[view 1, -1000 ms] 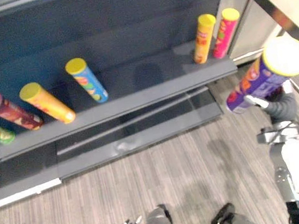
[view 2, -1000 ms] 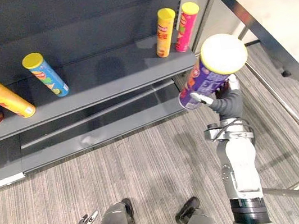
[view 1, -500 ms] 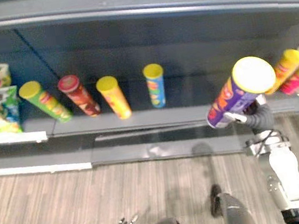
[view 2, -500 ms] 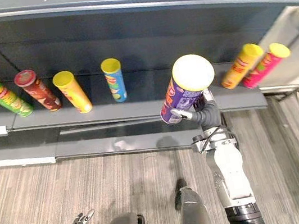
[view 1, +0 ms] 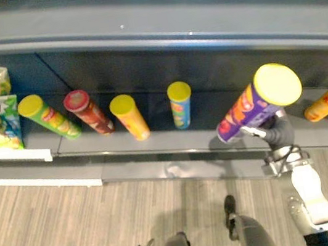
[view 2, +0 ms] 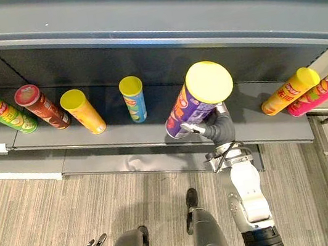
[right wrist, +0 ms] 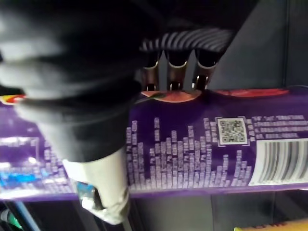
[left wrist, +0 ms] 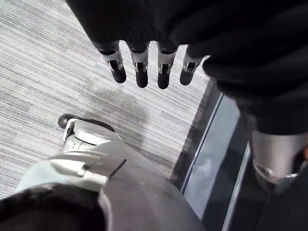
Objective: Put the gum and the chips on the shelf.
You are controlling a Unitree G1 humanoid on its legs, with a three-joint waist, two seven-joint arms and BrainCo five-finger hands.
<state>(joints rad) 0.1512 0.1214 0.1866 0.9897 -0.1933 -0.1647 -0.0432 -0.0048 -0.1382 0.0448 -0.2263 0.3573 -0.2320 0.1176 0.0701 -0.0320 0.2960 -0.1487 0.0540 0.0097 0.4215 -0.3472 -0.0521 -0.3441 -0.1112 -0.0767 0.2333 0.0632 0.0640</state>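
moved: chips can (view 2: pixel 195 100) carried nearer shelf (view 2: pixel 122 137)
right robot hand (view 2: pixel 217 128): clamped on chips can
left robot hand (left wrist: pixel 141 67): fingers straight, idle
handling: i judge light, stiff, slick; hold mid-body

both head eyes look down at the shelf (view 1: pixel 164 140); wrist cameras sit close.

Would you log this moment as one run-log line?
right hand: shut on purple chips can | position: at shelf front | left hand: open, idle
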